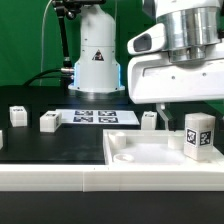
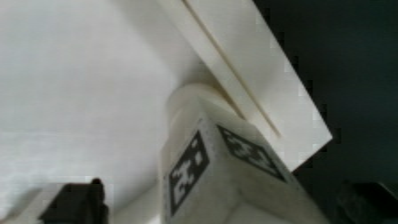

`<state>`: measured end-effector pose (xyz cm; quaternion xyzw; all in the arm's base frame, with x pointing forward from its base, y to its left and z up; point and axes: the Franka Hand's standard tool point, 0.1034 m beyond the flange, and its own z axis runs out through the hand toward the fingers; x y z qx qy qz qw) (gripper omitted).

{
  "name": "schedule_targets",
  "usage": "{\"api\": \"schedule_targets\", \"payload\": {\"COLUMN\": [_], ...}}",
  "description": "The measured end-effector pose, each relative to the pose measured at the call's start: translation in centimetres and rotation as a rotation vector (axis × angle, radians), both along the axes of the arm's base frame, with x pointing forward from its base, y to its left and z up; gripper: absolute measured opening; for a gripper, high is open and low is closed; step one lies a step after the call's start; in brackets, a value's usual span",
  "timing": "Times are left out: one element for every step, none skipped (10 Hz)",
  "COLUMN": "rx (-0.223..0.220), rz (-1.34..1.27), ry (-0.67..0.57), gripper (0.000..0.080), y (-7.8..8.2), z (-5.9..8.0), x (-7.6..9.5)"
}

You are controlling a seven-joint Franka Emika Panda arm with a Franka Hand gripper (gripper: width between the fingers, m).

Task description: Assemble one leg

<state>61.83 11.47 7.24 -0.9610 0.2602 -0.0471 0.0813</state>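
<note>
A leg (image 1: 200, 135), a small white post with a black-and-white tag, stands upright in the white tray (image 1: 140, 160) near its rim on the exterior view's right. My gripper (image 1: 190, 114) hangs just above and around it, jaws open. One dark finger (image 1: 163, 112) shows apart from the leg on its left; the other is hidden. In the wrist view the leg (image 2: 222, 160) fills the space between the fingers, with a dark fingertip (image 2: 71, 205) off to one side with a gap to the leg. The tray floor (image 2: 89, 90) and rim (image 2: 249, 70) lie behind it.
Three more white tagged legs lie on the black table, one far left (image 1: 17, 117), one beside it (image 1: 50, 122) and one by the tray's back edge (image 1: 150, 119). The marker board (image 1: 95, 117) lies behind them. The arm's base (image 1: 97, 50) stands at the back.
</note>
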Motion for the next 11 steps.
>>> {"api": "schedule_targets", "payload": {"rx": [-0.029, -0.051, -0.076, -0.100, -0.107, -0.110, -0.119, -0.128, -0.140, -0.158, -0.172], "rz": [0.121, 0.199, 0.255, 0.360, 0.414, 0.435, 0.499, 0.549, 0.615, 0.700, 0.741], "ry": [0.014, 0.022, 0.026, 0.015, 0.004, -0.009, -0.024, -0.045, -0.066, -0.102, -0.119], "gripper": [0.0648, 0.0648, 0.0648, 0.0648, 0.0648, 0.0648, 0.0648, 0.0648, 0.0648, 0.0648, 0.0648], "y": [0.1, 0.3, 0.6, 0.8, 0.8, 0.9, 0.9, 1.0, 0.9, 0.5, -0.3], "z": [0.0, -0.1, -0.1, -0.1, 0.0, 0.1, 0.2, 0.3, 0.3, 0.4, 0.2], "x": [-0.1, -0.1, -0.3, -0.3, -0.2, -0.1, 0.1, 0.4, 0.5, 0.8, 0.8]}}
